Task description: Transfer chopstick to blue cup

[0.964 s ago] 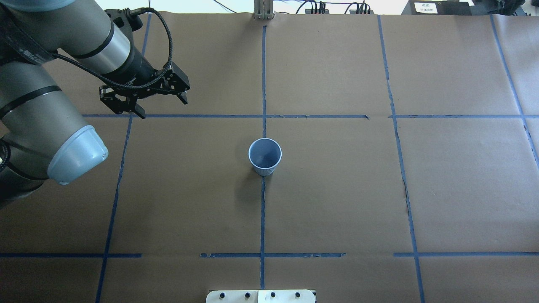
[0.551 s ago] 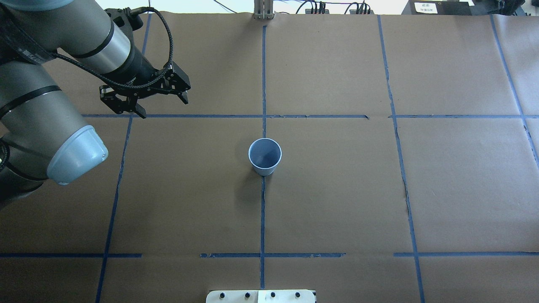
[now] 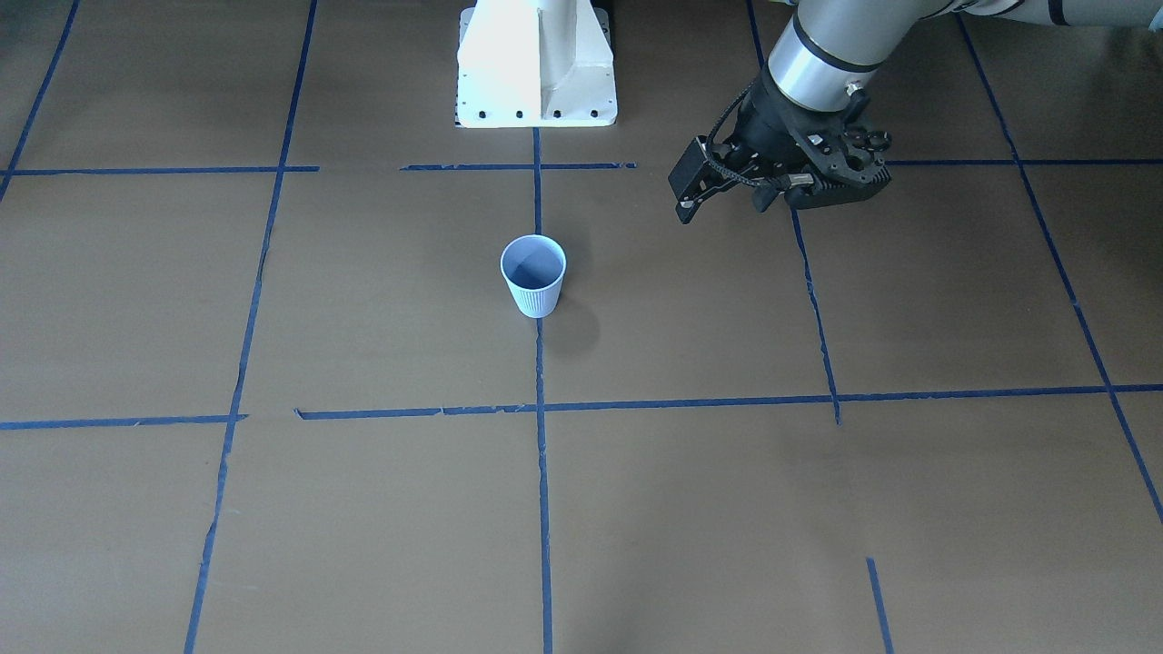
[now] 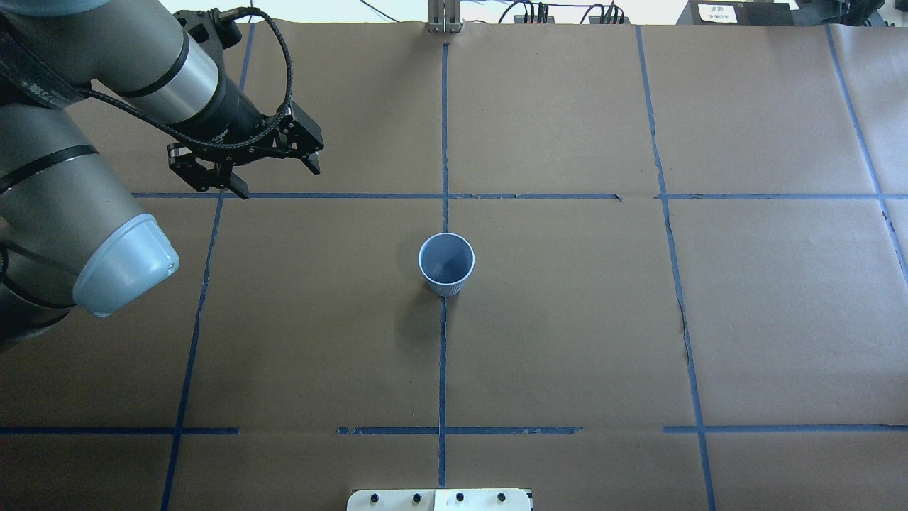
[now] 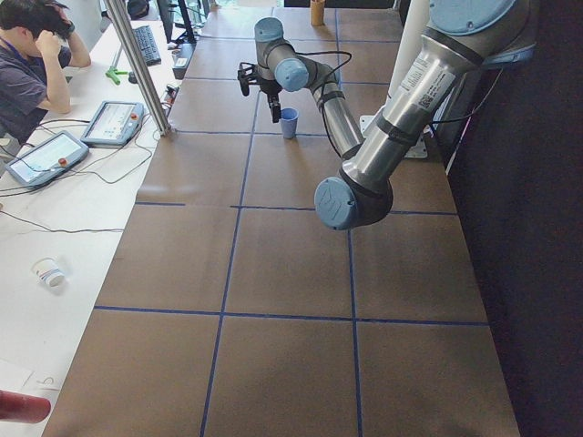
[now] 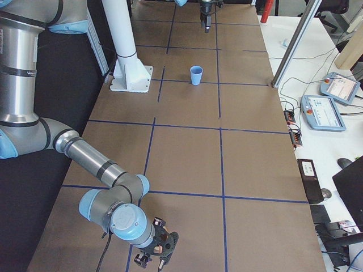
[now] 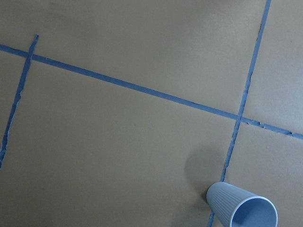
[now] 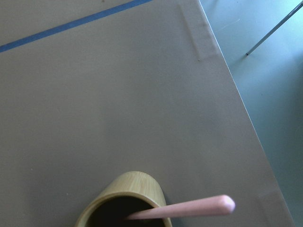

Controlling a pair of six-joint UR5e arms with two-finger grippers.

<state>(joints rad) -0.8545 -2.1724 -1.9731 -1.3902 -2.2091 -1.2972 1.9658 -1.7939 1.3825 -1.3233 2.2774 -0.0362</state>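
The pale blue ribbed cup [image 4: 446,264] stands upright and empty at the table's middle; it also shows in the front view [image 3: 533,272] and low in the left wrist view [image 7: 241,208]. My left gripper [image 4: 277,181] hangs open and empty above the table, well to the left of the cup and farther back. A pinkish-red chopstick [image 8: 189,208] leans out of a bamboo cup [image 8: 123,201] in the right wrist view. My right gripper [image 6: 156,255] shows only in the right side view, over the bamboo cup; it is open.
The bamboo cup stands near the middle of the table's right end, with the table edge [image 8: 241,104] close beside it. The white robot base [image 3: 536,64] sits at the robot's side of the table. Blue tape lines cross the brown paper. Operators' desks with tablets [image 5: 109,123] lie beyond the far edge.
My left gripper has shifted very slightly away from the robot and stays open. The blue cup has not moved.
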